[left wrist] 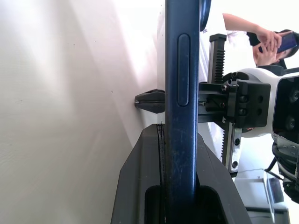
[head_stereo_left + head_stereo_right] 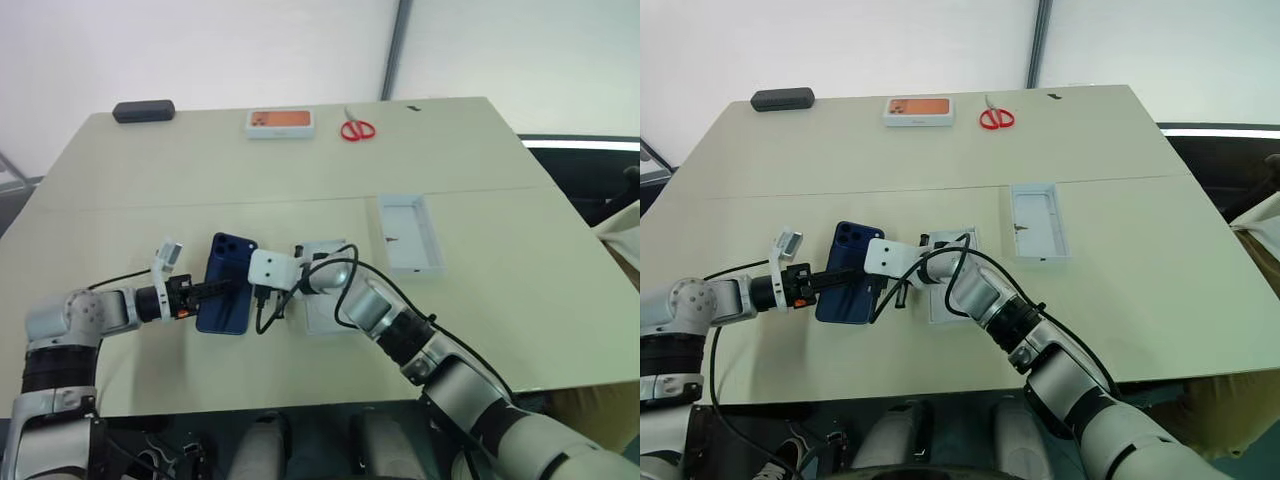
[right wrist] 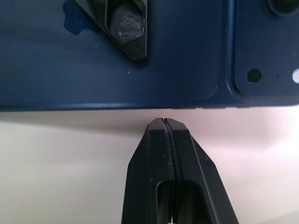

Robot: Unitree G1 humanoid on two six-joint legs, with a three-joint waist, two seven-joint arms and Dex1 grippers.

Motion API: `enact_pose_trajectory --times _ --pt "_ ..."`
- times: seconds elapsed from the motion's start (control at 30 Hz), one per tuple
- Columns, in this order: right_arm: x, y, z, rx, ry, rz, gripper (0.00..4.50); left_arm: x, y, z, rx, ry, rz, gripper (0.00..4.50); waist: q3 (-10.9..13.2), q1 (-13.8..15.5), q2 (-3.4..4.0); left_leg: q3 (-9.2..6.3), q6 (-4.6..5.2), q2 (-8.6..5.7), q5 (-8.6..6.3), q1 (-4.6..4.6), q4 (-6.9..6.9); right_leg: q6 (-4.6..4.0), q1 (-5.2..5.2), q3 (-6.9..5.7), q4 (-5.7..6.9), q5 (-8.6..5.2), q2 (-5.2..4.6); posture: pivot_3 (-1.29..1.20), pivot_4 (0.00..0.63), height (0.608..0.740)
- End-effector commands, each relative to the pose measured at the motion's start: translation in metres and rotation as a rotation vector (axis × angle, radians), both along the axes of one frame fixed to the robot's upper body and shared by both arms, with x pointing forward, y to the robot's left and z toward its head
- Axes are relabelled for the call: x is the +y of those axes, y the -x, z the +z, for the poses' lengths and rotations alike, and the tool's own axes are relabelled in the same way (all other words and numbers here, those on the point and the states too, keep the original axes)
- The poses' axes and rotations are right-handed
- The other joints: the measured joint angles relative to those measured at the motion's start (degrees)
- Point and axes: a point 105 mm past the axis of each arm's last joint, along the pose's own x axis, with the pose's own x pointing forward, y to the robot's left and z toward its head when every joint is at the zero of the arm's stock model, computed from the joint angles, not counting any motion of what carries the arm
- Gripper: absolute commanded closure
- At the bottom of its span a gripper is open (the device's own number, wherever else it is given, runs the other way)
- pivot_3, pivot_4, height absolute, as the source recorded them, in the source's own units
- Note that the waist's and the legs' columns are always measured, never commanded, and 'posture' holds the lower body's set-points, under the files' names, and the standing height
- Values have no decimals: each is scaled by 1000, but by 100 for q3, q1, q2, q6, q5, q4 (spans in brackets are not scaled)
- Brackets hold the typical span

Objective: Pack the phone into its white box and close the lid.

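Note:
The dark blue phone (image 2: pixel 228 283) is near the table's front left, camera cluster at its far end. My left gripper (image 2: pixel 220 288) reaches in from the left and is shut on the phone; the left wrist view shows the phone (image 1: pixel 181 93) edge-on between the fingers (image 1: pixel 140 186). My right gripper (image 3: pixel 163 122) is shut and empty, its tip right at the phone's right edge. The white box (image 2: pixel 412 232) lies open to the right. A white rectangular piece (image 2: pixel 322 312) is partly hidden under my right arm; I cannot tell whether it is the lid.
At the table's far side lie an orange-printed box (image 2: pixel 281 122), red scissors (image 2: pixel 357 129) and a black case (image 2: pixel 143 111). A person (image 1: pixel 261 39) holding a phone stands beyond the table in the left wrist view.

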Motion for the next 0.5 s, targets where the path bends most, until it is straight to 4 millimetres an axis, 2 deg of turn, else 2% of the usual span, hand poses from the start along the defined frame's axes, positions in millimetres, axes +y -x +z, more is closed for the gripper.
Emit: enact_pose_trajectory --times 0.03,0.17,0.33,0.5 --pt "-1 -1 3 -10 -10 -7 4500 3 9 -4 11 -27 -9 4472 0 -3 0 0 0 1 0 0 -2 0 -1 1 0 0 -3 0 150 740" --pt "-1 -1 2 -11 -15 -12 4500 3 13 -4 40 23 -1 4472 0 2 0 2 0 0 0 -1 -6 -1 -3 3 -2 0 -8 0 150 740" --pt "0 -2 9 -1 -66 -25 4500 15 -5 12 24 142 123 4472 5 16 -9 0 0 0 0 -2 -3 -1 -3 0 -2 -1 -6 0 150 740" --pt "0 -7 45 52 -294 -58 4500 15 -7 28 16 237 142 4472 26 14 -50 -6 -3 1 1 -22 1 -2 -19 -4 -2 2 -5 0 150 740"
